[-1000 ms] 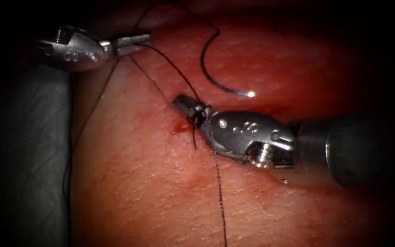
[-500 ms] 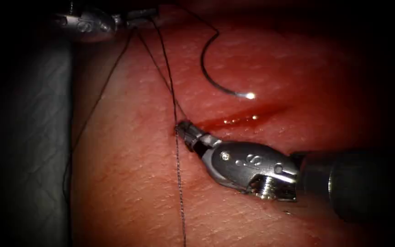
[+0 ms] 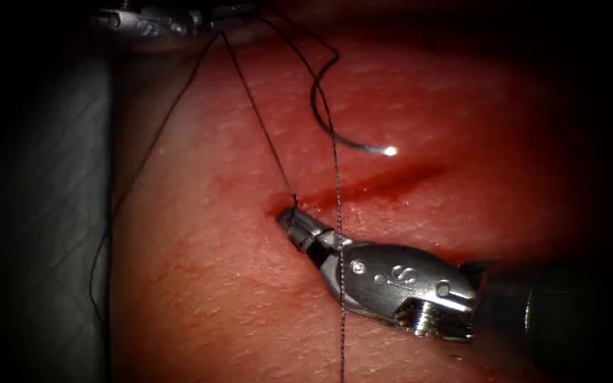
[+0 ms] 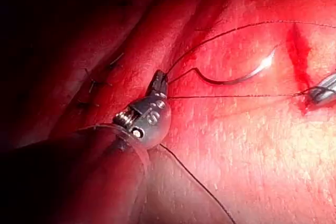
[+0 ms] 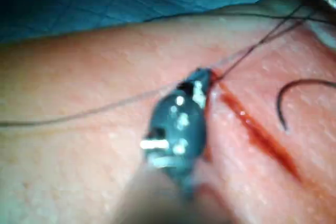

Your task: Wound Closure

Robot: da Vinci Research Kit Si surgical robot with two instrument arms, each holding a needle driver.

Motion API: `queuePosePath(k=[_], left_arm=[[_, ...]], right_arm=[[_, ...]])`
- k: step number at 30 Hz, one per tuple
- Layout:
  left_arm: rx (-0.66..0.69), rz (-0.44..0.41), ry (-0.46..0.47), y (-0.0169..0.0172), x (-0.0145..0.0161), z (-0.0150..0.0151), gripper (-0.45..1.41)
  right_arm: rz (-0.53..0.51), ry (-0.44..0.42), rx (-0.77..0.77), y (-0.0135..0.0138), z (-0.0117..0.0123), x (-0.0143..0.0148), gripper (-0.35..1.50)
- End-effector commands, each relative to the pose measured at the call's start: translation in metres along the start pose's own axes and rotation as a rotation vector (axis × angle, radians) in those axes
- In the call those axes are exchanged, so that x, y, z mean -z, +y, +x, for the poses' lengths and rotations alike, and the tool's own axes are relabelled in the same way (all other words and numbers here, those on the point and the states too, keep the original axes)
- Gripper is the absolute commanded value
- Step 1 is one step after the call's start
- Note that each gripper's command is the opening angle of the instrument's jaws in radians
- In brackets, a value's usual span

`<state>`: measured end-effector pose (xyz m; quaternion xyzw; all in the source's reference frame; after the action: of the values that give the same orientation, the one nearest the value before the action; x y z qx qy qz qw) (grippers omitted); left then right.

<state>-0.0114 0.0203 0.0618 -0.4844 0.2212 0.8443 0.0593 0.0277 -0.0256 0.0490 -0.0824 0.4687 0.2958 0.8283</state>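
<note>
The left tool (image 3: 211, 13), up and left of the cut (image 3: 370, 186), is clamped on the thread (image 3: 257, 110), which is stretched tight to the cut's left end. There the right tool (image 3: 294, 221) is closed on the thread. The needle (image 3: 331, 128) lies free on the tissue (image 3: 200, 284) just above the cut, held by neither. Excess tension is judged liable to snap the thread or tear the tissue.

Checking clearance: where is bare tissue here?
Free: tissue left of the right tool, and right of the needle, which lies unheld on the tissue above the cut. Crowded: from left tool to right tool, both shut on thread, strands crossing.
</note>
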Motion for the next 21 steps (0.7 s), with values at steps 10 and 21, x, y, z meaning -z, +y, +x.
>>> queuePosePath(k=[10, 21], left_arm=[[-0.022, 0.022, -0.010, -0.0016, -0.0012, -0.0012, -0.45], [-0.033, 0.032, -0.024, -0.0024, -0.0018, -0.0021, -0.45]], right_arm=[[0.012, -0.003, 0.014, -0.0006, -0.0006, 0.0003, -0.35], [0.017, -0.005, 0.019, -0.0020, -0.0003, 0.0014, -0.35]])
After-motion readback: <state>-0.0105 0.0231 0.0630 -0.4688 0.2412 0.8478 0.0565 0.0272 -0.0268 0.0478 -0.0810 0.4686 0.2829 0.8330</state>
